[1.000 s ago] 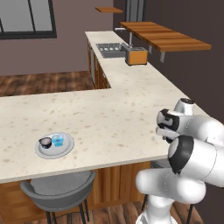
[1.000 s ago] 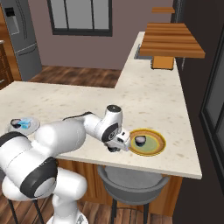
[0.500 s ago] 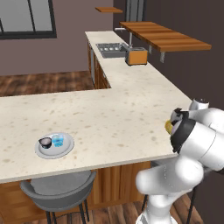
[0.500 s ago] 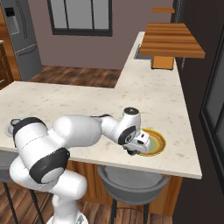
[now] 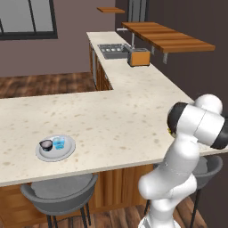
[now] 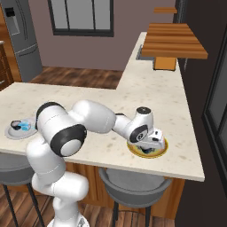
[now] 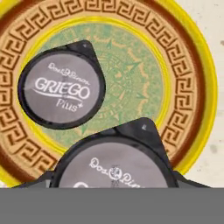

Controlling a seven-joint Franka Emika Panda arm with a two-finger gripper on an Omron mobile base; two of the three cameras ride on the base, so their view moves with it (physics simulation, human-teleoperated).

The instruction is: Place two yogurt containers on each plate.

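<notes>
Hanging just above the yellow plate (image 7: 192, 83) near the tabletop's (image 6: 88, 102) front edge, the tool (image 6: 148, 142). Sitting close under the camera, one dark cup (image 7: 114, 162), apparently between the fingers, though grip impossible to confirm. Resting on the plate beyond it, a second dark cup (image 7: 61, 89). Lying far off to the left, the grey plate (image 5: 55, 149), carrying a dark cup (image 5: 46, 144) and a blue cup (image 5: 59, 143).

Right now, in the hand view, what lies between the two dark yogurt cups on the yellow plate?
In the hand view, only bare green plate centre shows between the upper cup and the lower cup; they sit apart.
</notes>
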